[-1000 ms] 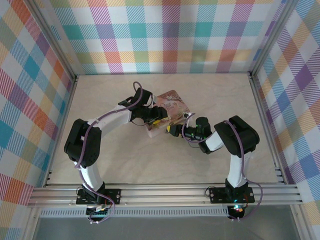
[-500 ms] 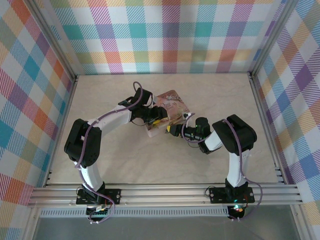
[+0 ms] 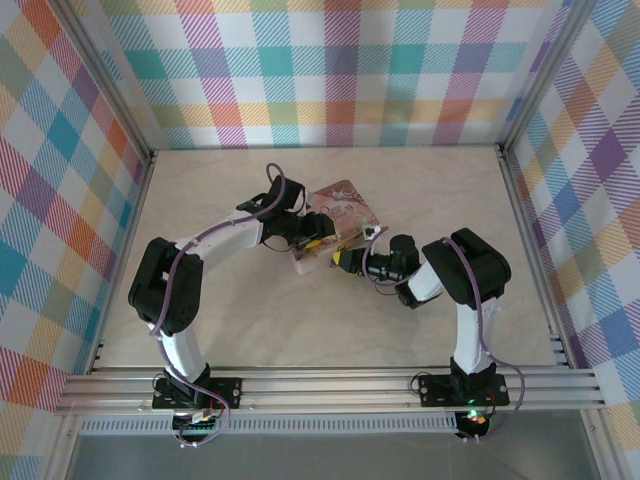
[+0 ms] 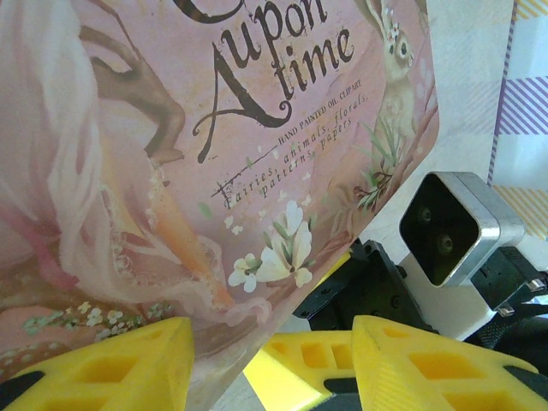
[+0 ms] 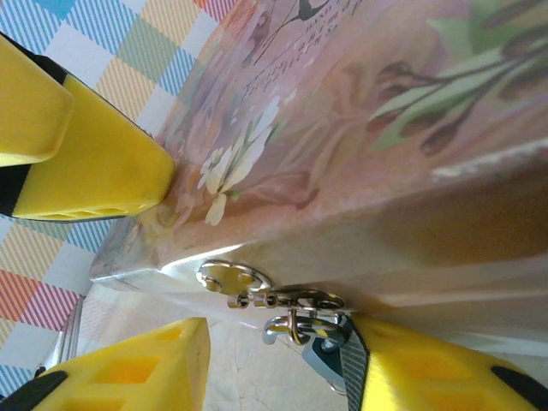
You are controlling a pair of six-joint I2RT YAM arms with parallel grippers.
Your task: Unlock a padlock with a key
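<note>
One pink tin sits between the two grippers. The right gripper is closing, its jaws either side of the one blue padlock hanging at the tin's lower edge. One metal clasp is just beside the padlock. The left gripper rests a finger against the tin; whether it grasps the tin cannot be told.
</note>
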